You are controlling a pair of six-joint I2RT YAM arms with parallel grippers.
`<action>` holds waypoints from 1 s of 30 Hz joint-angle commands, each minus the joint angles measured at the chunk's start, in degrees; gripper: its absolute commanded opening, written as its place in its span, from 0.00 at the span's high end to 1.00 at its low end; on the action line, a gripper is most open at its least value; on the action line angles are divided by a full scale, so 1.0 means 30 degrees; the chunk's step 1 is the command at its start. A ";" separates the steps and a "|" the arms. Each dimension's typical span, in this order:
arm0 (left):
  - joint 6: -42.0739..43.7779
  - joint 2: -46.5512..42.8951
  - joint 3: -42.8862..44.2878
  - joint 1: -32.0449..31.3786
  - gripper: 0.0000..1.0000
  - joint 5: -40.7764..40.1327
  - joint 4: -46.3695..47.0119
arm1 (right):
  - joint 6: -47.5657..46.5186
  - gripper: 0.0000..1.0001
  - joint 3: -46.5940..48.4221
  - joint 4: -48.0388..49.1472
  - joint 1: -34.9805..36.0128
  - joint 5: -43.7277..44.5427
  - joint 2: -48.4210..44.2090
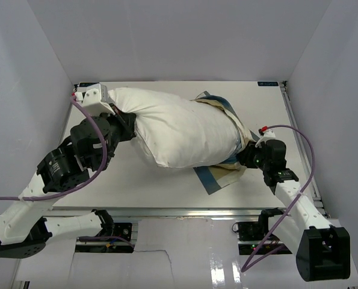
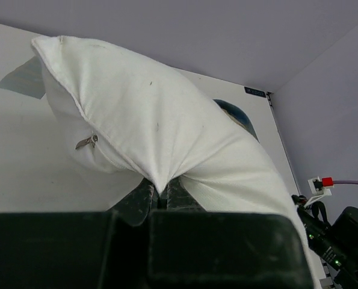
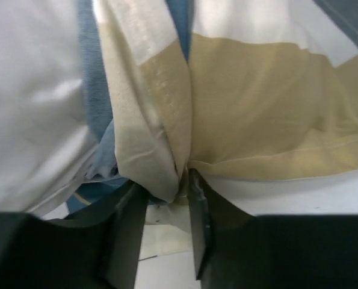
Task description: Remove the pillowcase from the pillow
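On the right of the table (image 1: 142, 180), our right end effector (image 3: 166, 186) pinches a pillowcase (image 3: 275, 108) fold, left end effector (image 2: 162, 189) clamps the pillow (image 2: 166, 120); that shallow bite could slip under pull.

From my feed I see a white surface (image 1: 166, 183) boxed in by a pale back wall (image 1: 179, 36), a left wall (image 1: 22, 72) and a right wall (image 1: 341, 66). A small dark label (image 1: 266, 83) sits at the surface's far right corner. A metal rail (image 1: 185, 212) runs along the near edge. Below it lies a white sheet (image 1: 185, 265) with a ragged edge.
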 commanded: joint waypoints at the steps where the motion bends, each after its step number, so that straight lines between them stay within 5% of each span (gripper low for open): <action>1: 0.1443 -0.0264 0.2822 0.0109 1.00 -0.1569 0.1387 | 0.0646 0.67 0.0287 0.1635 -0.0307 0.3430 0.0750; 4: 0.1856 -0.0146 0.5165 0.0080 1.00 -0.1892 0.0481 | 0.0968 0.92 0.1019 0.2161 -0.1126 0.4487 0.2066; 12: 0.2851 -0.1374 0.7811 0.0080 1.00 -0.2243 -0.0663 | 0.2867 0.92 0.1811 0.3743 -0.5841 0.3874 0.5117; 20: 0.3468 -0.2284 0.8487 0.0080 1.00 -0.2273 -0.0957 | 0.4192 0.92 0.3653 0.4711 -0.6871 0.1773 0.7346; 24: 0.2417 -0.3016 0.5741 0.0051 1.00 -0.1572 -0.1015 | 0.4863 0.92 0.2546 0.6873 -0.6520 -0.2095 0.5507; 30: -0.0750 -0.3782 -0.5068 0.0080 1.00 0.0746 0.1092 | 0.5510 0.92 0.0264 0.8140 -0.4382 -0.4039 0.2812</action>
